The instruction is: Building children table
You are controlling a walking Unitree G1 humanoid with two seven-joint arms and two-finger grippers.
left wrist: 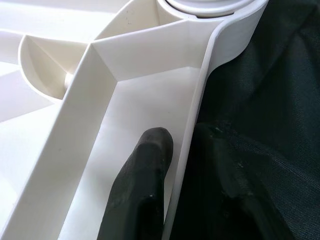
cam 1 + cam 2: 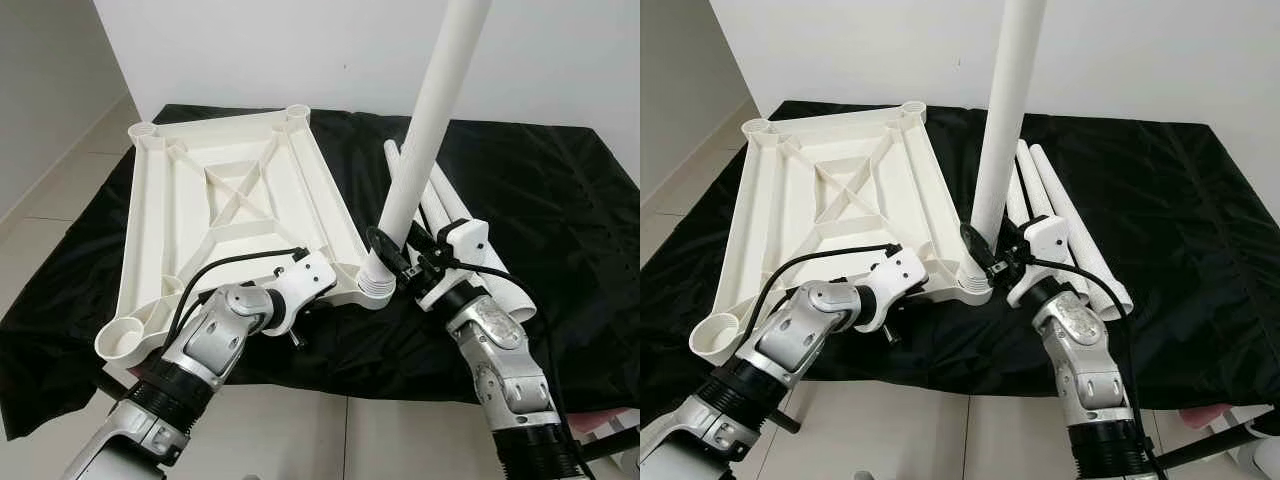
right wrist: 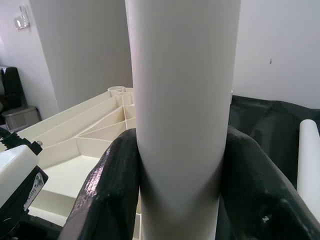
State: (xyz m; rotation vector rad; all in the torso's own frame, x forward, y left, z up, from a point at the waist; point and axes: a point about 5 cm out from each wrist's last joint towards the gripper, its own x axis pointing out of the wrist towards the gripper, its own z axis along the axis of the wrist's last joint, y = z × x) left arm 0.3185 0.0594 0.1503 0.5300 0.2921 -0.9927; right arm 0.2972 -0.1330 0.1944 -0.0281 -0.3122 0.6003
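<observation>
A black cloth (image 2: 560, 190) covers a table in front of me, and on it lies the white tabletop (image 2: 235, 190), underside up, its ribs and four corner sockets showing. It is the biggest piece of the job and already lies where it should for fitting legs. Next in size is the leg (image 2: 425, 130) I am working on: a long white tube standing nearly upright, tilted a little, with its lower end in the near-right corner socket (image 2: 375, 285). I judge it entered but cannot tell whether it is fully seated. The other three sockets are empty, and the spare legs (image 2: 470, 235) lie together on the cloth just right of the tabletop, so most of the assembly is left. My right gripper (image 3: 182, 175) pinches the standing leg just above the socket, one finger pressed on each side. My left gripper (image 1: 167, 170) clamps the tabletop's near rim beside that corner, one finger inside the wall and one outside, holding it against the push.
</observation>
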